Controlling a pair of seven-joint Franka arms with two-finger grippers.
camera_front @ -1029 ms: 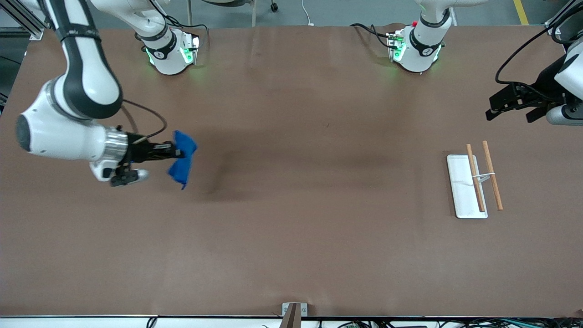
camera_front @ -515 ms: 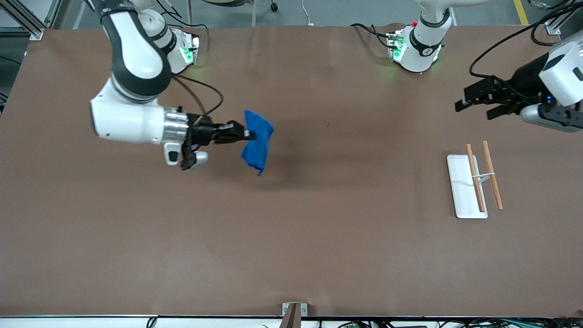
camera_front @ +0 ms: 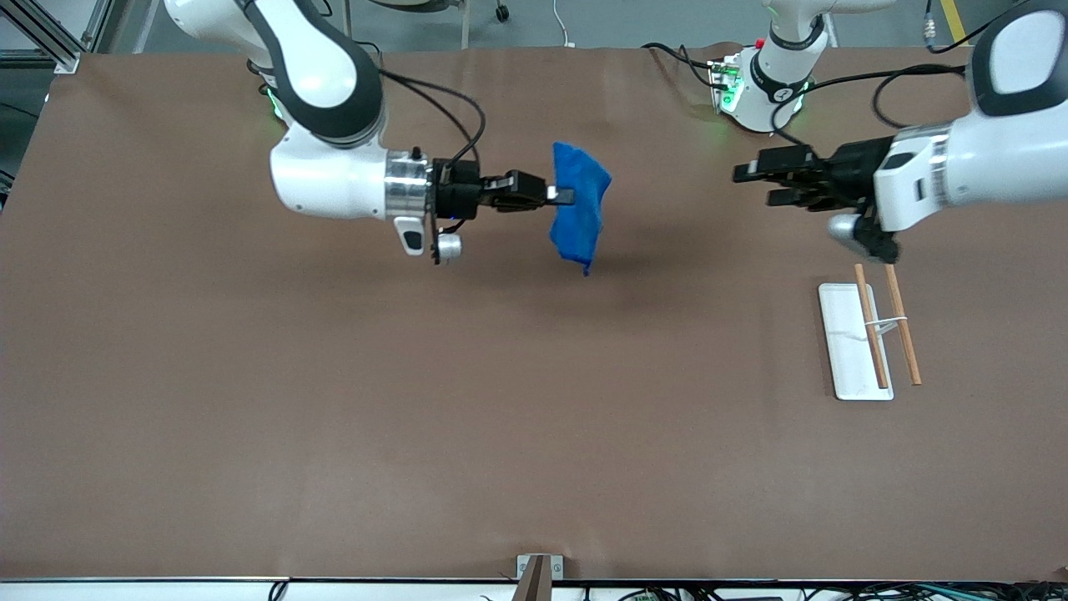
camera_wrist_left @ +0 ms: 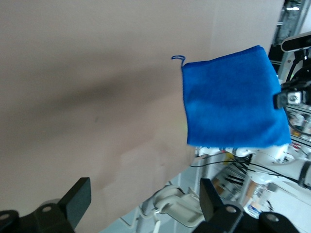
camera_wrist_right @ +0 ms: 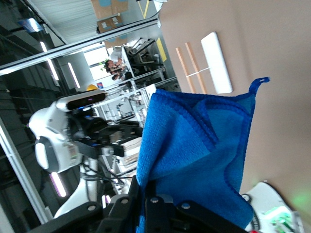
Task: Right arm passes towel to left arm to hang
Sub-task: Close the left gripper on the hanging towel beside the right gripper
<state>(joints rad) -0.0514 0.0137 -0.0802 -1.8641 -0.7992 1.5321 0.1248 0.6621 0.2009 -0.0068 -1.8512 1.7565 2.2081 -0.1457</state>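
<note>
Hanging in the air over the brown table (camera_front: 334, 401), the small bright blue fuzzy towel (camera_front: 579, 204) is pinched at its edge by the right gripper (camera_front: 564, 196); the left gripper (camera_front: 745, 179), fingers (camera_wrist_left: 77, 200) spread wide, hovers well apart, facing it, near the white-based wooden-rod rack (camera_front: 868, 334)

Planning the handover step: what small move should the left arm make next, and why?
Probably ease the left end effector toward the towel. Its fingers are spread, a gap of bare table still separates it from the towel, and the right end effector holds the towel up facing it.
</note>
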